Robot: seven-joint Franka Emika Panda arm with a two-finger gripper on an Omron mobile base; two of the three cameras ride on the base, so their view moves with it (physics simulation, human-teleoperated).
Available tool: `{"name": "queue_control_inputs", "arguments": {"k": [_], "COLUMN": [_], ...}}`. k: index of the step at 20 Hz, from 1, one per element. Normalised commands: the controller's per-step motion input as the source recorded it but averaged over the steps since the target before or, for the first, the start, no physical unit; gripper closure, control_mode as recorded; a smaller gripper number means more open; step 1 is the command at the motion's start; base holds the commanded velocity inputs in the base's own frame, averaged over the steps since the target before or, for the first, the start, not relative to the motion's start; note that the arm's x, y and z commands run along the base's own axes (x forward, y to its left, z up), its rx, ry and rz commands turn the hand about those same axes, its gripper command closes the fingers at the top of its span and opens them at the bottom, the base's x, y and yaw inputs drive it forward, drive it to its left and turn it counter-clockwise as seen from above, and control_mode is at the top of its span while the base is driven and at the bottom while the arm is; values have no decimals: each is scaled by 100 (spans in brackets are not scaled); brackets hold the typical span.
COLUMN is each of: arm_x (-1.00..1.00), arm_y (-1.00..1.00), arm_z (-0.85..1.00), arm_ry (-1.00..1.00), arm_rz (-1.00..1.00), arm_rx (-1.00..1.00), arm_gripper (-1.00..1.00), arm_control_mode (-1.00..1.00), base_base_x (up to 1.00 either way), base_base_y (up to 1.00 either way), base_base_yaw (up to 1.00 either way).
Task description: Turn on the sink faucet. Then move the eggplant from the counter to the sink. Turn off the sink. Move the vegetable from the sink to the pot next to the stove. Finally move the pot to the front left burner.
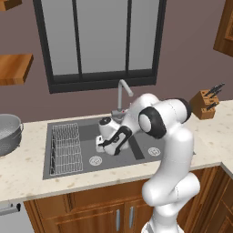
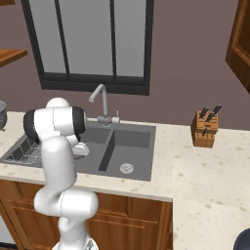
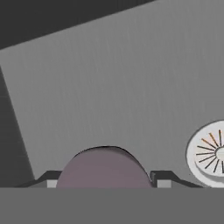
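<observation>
- The pincer point(image 3: 104, 183) is reaching down into the sink point(image 1: 86, 129), its two tips standing on either side of the eggplant point(image 3: 105, 168); the jaws are sitting part-open at the vegetable's width, which I judge to be a grip on it, though actual contact at the tips is hidden.
- The eggplant is lying between the fingers, low over the basin floor, with one round silver drain point(image 3: 209, 153) just off to one side of the pincer in the hand view.
- The pincer is working this low because the eggplant is being handled inside the basin; whether it is being set down for rinsing or picked up for the pot cannot be told. No water stream is showing.
- Behind the pincer, the sink faucet point(image 1: 123, 93) is rising at the back rim, its spout leaning over the basins so water would be falling near the held vegetable.
- To the pincer's left, a wire dish rack point(image 1: 66, 148) is sitting in the sink, leaving the basin floor free.
- Further left, a colander point(image 1: 8, 132) is resting on the bench point(image 1: 27, 168); far right, a knife block point(image 1: 204, 103) is standing on the bench.
- Counts: one eggplant, one faucet, two basins, two drains, one rack, one colander, one knife block.
</observation>
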Motion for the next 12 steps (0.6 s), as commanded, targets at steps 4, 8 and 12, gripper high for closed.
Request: {"name": "queue_control_inputs", "arguments": {"k": [4, 8, 12], "arm_x": [-1, 0, -10], "arm_y": [0, 0, 0], "arm_z": [82, 82, 76], "arm_ry": [0, 0, 0], "arm_rz": [0, 0, 0], "arm_rx": [0, 0, 0], "arm_gripper": [100, 100, 100], "arm_control_mode": [-100, -100, -100], "base_base_x": [0, 0, 0], "base_base_y": [0, 0, 0], "base_base_yaw": [0, 0, 0]}}
